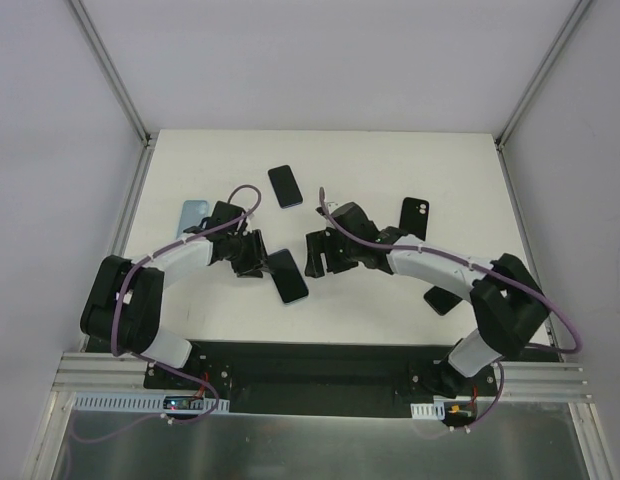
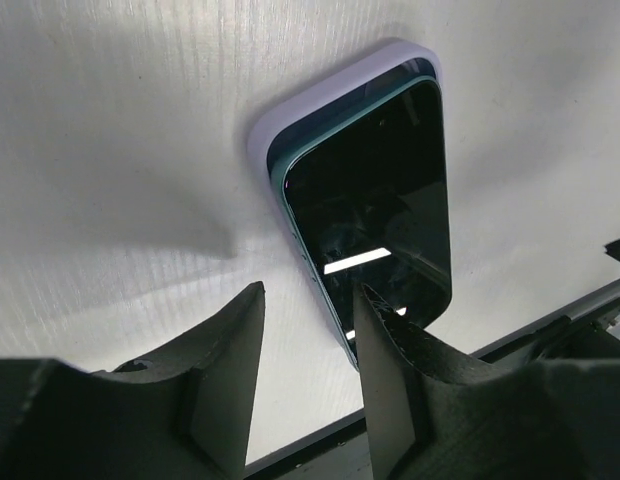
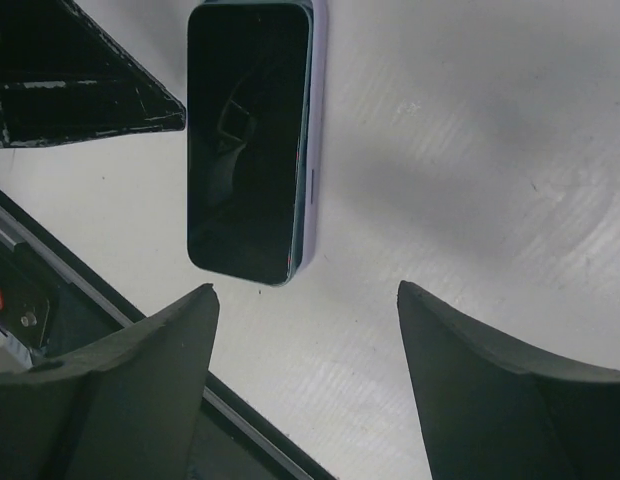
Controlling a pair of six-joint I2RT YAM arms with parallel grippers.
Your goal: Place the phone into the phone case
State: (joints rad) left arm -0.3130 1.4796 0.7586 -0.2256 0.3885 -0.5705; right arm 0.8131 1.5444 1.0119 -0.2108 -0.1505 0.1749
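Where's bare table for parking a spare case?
Far strip behind the black phone; near patch between the cased phone and the base plate. Crowded mid-table, where left gripper and right gripper flank that phone.

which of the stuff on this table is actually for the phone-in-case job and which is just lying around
For the job: phone; lilac case beneath it; left gripper; right gripper.
Lying about: black phone; pale blue slab; black case; dark item, partly hidden.
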